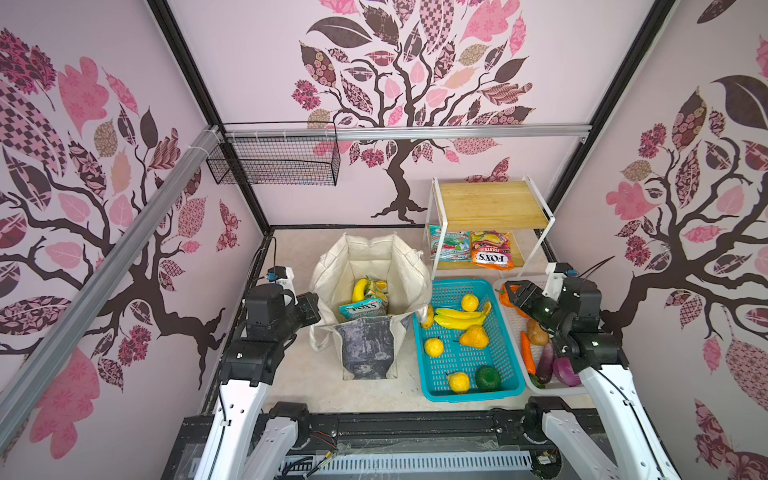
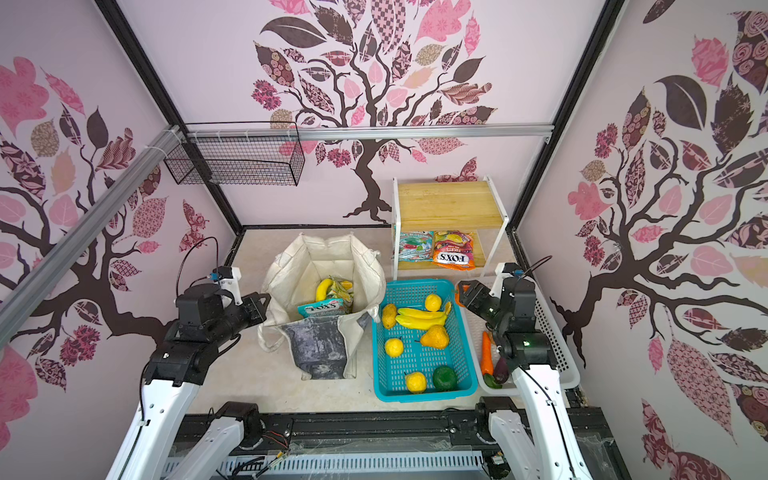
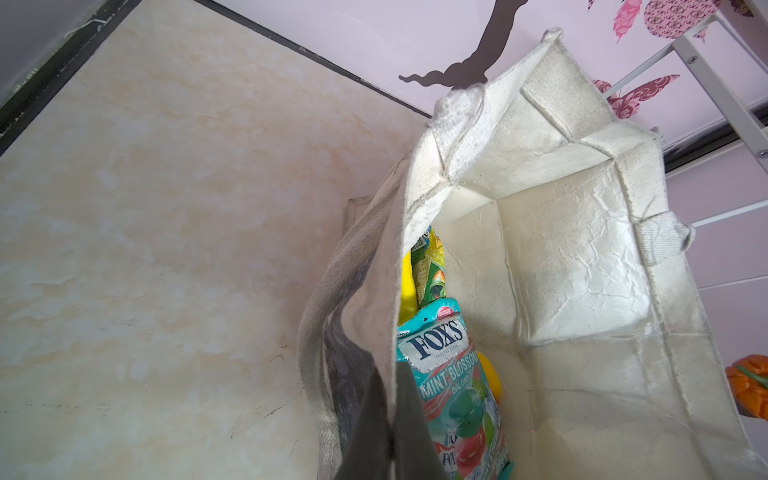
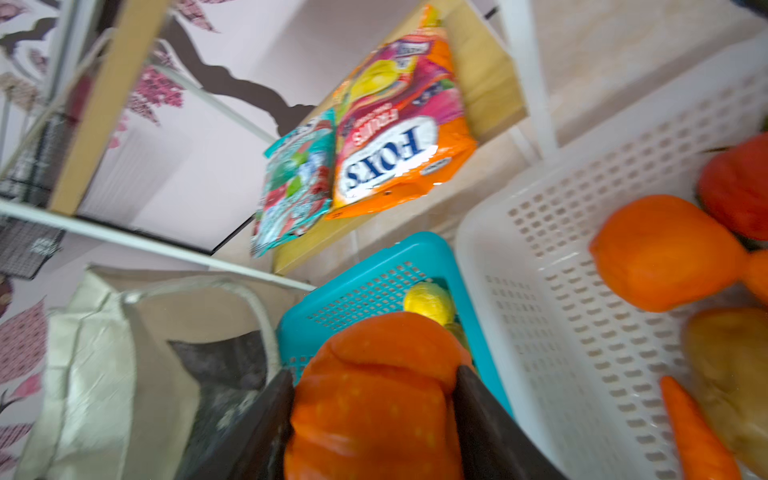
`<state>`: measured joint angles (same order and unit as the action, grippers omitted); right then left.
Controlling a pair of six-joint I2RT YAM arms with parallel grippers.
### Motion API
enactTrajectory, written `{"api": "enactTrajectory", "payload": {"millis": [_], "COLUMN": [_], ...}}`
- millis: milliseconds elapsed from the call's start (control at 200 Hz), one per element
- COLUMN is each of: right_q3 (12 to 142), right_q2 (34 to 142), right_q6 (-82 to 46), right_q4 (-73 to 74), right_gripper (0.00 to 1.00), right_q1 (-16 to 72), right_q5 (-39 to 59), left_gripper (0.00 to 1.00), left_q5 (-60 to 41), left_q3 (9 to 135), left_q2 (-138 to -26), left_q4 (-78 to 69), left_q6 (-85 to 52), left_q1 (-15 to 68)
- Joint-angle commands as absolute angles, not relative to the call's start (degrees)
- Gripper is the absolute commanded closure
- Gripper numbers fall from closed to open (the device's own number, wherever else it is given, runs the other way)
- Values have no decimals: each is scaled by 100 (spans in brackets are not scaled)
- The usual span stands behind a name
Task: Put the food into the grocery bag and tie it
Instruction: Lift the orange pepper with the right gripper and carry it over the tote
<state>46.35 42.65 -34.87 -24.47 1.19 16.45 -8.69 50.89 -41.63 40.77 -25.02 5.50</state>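
The cream grocery bag (image 1: 374, 257) (image 2: 328, 257) stands open on the table in both top views. Inside it lie a yellow banana (image 1: 360, 289) and a teal FOX'S packet (image 1: 361, 309) (image 3: 449, 374). My left gripper (image 1: 313, 307) (image 3: 390, 436) is shut on the bag's left rim, with the cloth pinched between the fingers. My right gripper (image 1: 510, 296) (image 4: 374, 374) hovers over the far left corner of the white basket (image 1: 552, 388). It holds an orange ribbed food piece (image 4: 374, 415). More food lies in both baskets.
A teal basket (image 1: 473, 397) right of the bag holds bananas (image 1: 461, 318), a pear, lemons and a green piece. The white basket holds a carrot (image 1: 528, 353) and other vegetables. A wooden shelf (image 1: 490, 203) behind carries two FOX'S packets (image 1: 492, 249). A wire basket (image 1: 274, 162) hangs on the back wall.
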Motion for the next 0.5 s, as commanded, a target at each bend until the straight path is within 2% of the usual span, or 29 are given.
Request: {"api": "enactTrajectory", "payload": {"millis": [0, 90, 235, 495], "right_q3": [4871, 5046, 5421, 6095], "right_q2": [4210, 4251, 4446, 5702], "right_q6": [-3903, -4081, -4179, -4172], "right_q4": [-2369, -2339, -2239, -1544], "right_gripper": [39, 39, 39, 39], "right_q1": [453, 928, 2177, 4539], "right_q5": [1925, 1800, 911, -534], "left_gripper": [100, 100, 100, 100], "left_q5": [-949, -958, -975, -967], "left_q3": [4948, 4949, 4949, 4939], "left_q2": [-4156, -4174, -4192, -4209], "left_q4": [4062, 4061, 4061, 4052], "left_q6": [-2418, -2418, -2424, -2428], "left_q1": [531, 535, 534, 530]}}
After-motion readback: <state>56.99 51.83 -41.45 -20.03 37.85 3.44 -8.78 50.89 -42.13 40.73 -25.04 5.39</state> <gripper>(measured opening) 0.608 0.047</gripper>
